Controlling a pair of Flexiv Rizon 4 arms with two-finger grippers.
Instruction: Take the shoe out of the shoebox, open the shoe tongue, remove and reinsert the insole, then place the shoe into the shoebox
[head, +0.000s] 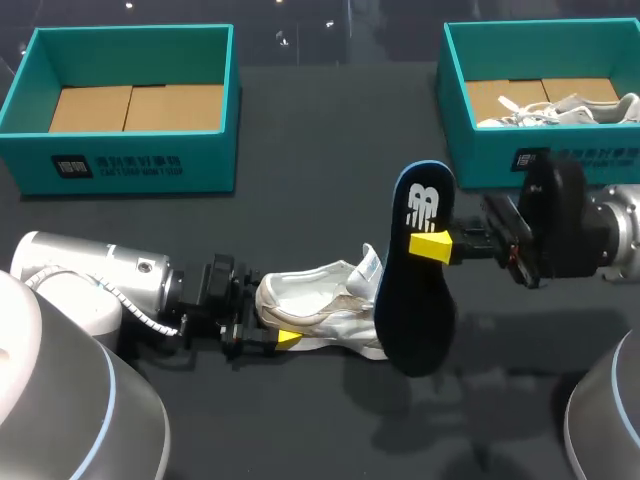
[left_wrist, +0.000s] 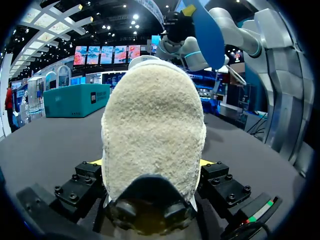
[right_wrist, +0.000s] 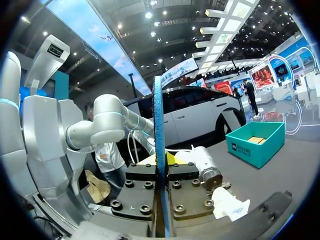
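The left gripper (head: 262, 318) clamped the rounded heel of the white shoe (head: 322, 298). The right gripper (head: 432, 246) pinched the thin, flat blue insole (head: 408, 300) between its fingers.

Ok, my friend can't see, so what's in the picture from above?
The right fingers hold a dark blue insole above the black table, while the left fingers grip one end of a white shoe. Two teal boxes stand behind; the right one holds another white shoe.

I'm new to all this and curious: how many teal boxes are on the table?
2. The left box sits at the far left, only cardboard showing inside; the right box sits at the far right, with a white shoe in it.
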